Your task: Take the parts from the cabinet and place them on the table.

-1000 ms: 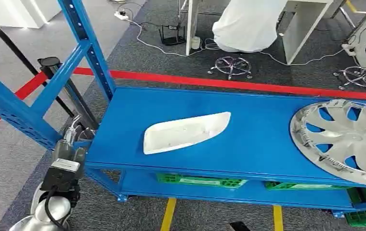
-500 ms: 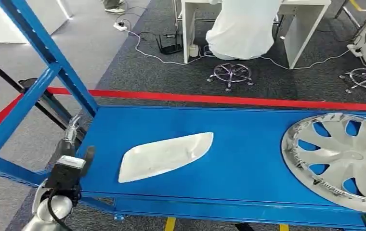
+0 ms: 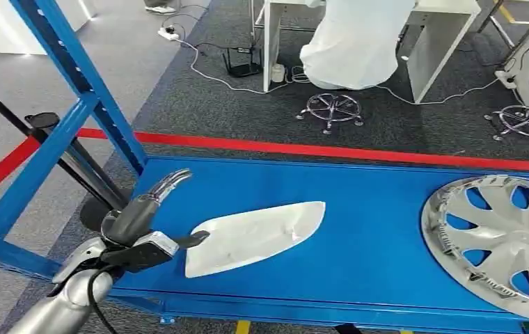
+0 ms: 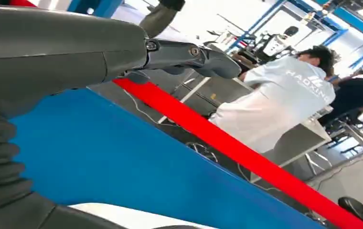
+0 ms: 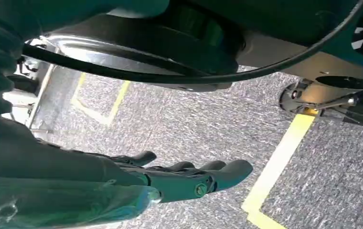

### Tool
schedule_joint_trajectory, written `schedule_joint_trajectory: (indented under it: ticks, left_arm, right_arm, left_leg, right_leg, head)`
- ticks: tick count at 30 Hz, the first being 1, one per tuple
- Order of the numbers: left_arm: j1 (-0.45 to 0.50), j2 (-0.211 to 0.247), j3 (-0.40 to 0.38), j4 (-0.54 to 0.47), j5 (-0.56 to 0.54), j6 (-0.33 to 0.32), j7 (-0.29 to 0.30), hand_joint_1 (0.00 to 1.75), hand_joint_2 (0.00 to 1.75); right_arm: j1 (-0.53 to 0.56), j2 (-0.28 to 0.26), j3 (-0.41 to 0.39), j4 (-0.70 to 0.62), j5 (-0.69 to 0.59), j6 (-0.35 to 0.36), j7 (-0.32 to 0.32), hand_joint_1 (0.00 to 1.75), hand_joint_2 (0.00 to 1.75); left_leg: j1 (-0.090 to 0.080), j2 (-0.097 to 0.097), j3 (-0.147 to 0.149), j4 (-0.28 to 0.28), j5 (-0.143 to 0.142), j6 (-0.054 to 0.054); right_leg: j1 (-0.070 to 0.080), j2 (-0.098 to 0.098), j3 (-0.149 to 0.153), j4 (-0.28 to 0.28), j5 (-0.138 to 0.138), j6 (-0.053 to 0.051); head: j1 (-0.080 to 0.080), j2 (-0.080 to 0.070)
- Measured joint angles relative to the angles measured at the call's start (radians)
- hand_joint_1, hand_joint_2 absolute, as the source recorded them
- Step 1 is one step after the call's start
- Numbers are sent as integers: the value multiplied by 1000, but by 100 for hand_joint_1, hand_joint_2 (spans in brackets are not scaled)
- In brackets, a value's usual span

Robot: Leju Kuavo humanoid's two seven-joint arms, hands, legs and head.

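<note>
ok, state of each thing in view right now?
left hand: open, fingers spread, beside the white part, holding nothing
right hand: open, hanging over the floor
white part: lying flat on the blue shelf, not gripped
hubcap: lying flat on the shelf, untouched

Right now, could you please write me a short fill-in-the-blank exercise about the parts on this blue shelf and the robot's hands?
1. The left hand reaches over the shelf beside the ____ curved part.
2. The silver wheel cover lies at the shelf's ____ end in the head view.
3. Beyond the shelf, a ____ line crosses the floor.
4. The right hand hangs above a floor marked with ____ lines.

Missing words: white; right; red; yellow
</note>
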Motion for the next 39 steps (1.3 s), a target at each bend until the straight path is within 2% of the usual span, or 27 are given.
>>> schedule_joint_trajectory:
  ticks: [3, 8, 22, 25, 31, 36, 39]
  left_arm:
    - [-4, 3, -8, 5, 0, 0, 0, 0, 175]
    - [-8, 10, -13, 10, 0, 0, 0, 0, 175]
    - [-13, 15, -18, 18, 0, 0, 0, 0, 175]
    - [-22, 20, -30, 19, -1, -44, -6, 0, 175]
    - [-83, 41, -109, 25, 28, -134, -40, 0, 175]
    - [-114, 80, -172, 12, 97, -205, -59, 0, 175]
    - [-124, 104, -193, 2, 111, -216, -61, 0, 175]
  right_arm:
    - [0, 0, 0, 0, 0, 0, 0, 0, 175]
    - [0, 0, 1, 0, 0, 0, 0, 0, 175]
    - [0, 0, 7, 0, 0, 2, 0, 0, 175]
    - [0, 0, 8, 0, 2, 2, 0, 0, 175]
    - [-3, 0, 10, 0, 2, 5, 6, 0, 175]
    - [-4, 0, 10, 0, 1, 5, 6, 0, 175]
    - [-4, 0, 10, 0, 1, 5, 6, 0, 175]
  left_leg:
    - [0, 0, 0, 0, -1, 1]
    - [0, 0, 0, 0, -2, 4]
    - [2, 0, 0, -1, -2, 3]
    - [2, 0, 0, -1, -2, 3]
    - [2, 0, 0, -1, -2, 3]
    - [2, 0, 0, -1, -2, 3]
    - [2, 0, 0, -1, -2, 3]
  right_leg:
    - [0, 0, 1, -3, 1, 6]
    - [0, 0, 1, -4, 0, 10]
    - [1, 0, 1, -4, -1, 10]
    - [1, 0, 1, -4, -1, 10]
    - [1, 0, 1, -4, -1, 10]
    - [1, 0, 1, -4, -1, 10]
    - [1, 0, 1, -4, -1, 10]
  head:
    - [0, 0]
    - [0, 0]
    - [-1, 0]
    - [0, 0]
    - [0, 0]
    - [-1, 0]
    - [-1, 0]
